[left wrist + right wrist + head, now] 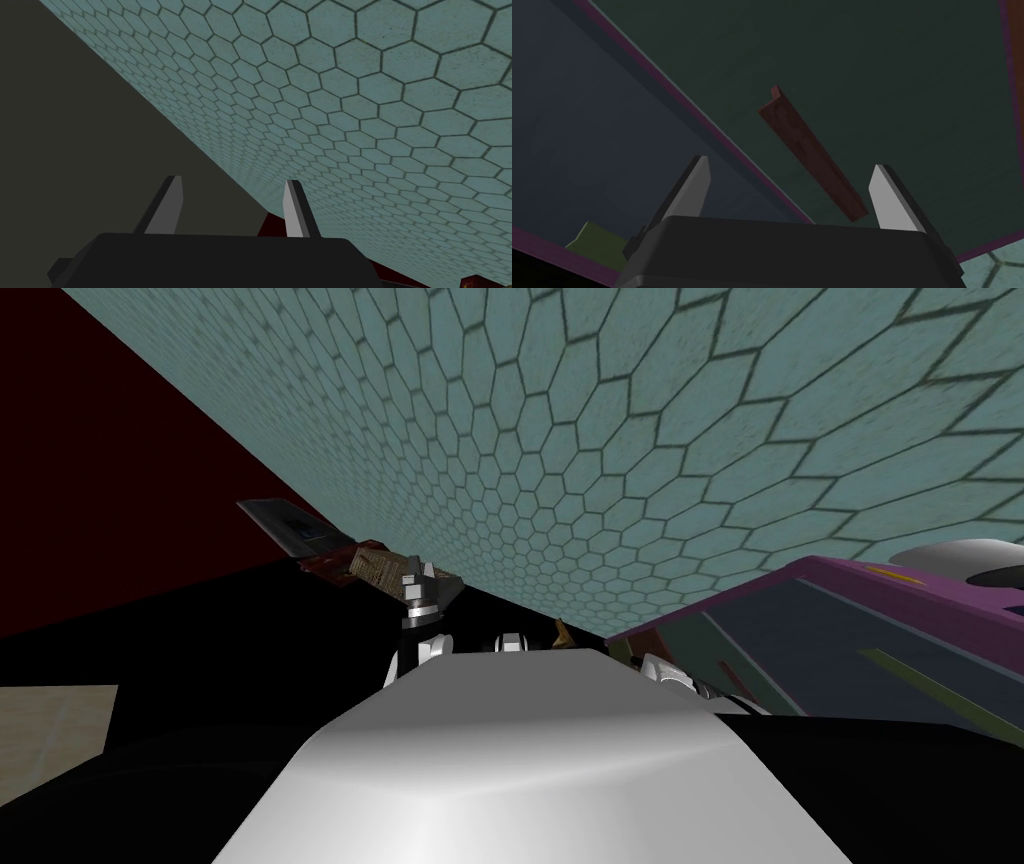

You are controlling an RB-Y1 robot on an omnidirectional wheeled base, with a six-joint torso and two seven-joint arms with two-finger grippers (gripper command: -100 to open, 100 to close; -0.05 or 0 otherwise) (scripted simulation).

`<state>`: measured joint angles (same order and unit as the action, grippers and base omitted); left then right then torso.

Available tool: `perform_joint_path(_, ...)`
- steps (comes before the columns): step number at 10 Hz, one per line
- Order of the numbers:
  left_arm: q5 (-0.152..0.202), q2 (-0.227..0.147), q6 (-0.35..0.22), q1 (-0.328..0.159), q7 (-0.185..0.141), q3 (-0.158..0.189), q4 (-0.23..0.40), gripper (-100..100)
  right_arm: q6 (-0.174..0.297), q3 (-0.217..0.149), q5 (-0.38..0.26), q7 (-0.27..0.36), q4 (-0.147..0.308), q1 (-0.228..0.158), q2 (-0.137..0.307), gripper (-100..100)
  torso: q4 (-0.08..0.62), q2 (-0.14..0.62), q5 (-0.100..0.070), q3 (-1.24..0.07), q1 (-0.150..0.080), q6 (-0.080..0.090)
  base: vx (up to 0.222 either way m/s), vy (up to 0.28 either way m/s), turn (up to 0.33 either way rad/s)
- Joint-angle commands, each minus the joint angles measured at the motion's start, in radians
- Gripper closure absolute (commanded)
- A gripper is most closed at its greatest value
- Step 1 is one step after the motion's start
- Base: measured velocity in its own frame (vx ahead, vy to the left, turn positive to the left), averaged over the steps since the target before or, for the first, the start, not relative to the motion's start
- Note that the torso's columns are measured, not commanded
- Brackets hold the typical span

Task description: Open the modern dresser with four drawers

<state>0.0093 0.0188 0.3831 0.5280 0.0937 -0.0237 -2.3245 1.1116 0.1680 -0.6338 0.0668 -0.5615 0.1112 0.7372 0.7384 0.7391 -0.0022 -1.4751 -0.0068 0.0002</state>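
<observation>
The dresser (800, 628) has a purple frame and dark drawer fronts, and it stands to my right in the head view. In the right wrist view, a dark green drawer front (887, 75) carries a slanted red-brown bar handle (812, 155). Beside it is a dark blue front (587, 125) with an olive handle (594, 240). My right gripper (790, 162) is open. The red-brown handle lies just beyond its fingers, with its near end close to one fingertip, and nothing is gripped. My left gripper (232, 178) is open and empty, and that arm (420, 598) is held out in front of my chest.
A teal hexagon-tiled wall rises ahead. A dark red wall (100, 468) and a black area lie to the left. A dark flat slab (290, 528) and a brown object (375, 563) sit near the left arm. A white rounded thing (960, 558) rests on the dresser.
</observation>
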Motion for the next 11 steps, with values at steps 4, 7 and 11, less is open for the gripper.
perform_joint_path(4,0.000,0.000,0.000,0.000,0.000,0.000,0.000,0,-0.006,-0.005,0.005,0.009,-0.010,0.012,0.012,100,0.000,-0.001,0.003,-0.001,0.011,0.000,-0.010,-0.087,-0.001)
perform_joint_path(7,0.000,0.001,0.000,0.000,0.000,-0.001,0.000,0,-0.001,-0.008,0.011,0.023,-0.013,0.006,0.013,100,0.001,-0.003,0.003,-0.001,0.013,-0.002,0.062,0.131,0.007)
perform_joint_path(11,0.000,0.001,0.000,0.000,0.000,-0.001,0.000,0,0.003,-0.009,0.016,0.033,-0.007,-0.006,0.008,100,0.001,0.003,0.005,0.000,0.004,0.001,0.046,0.165,0.015)
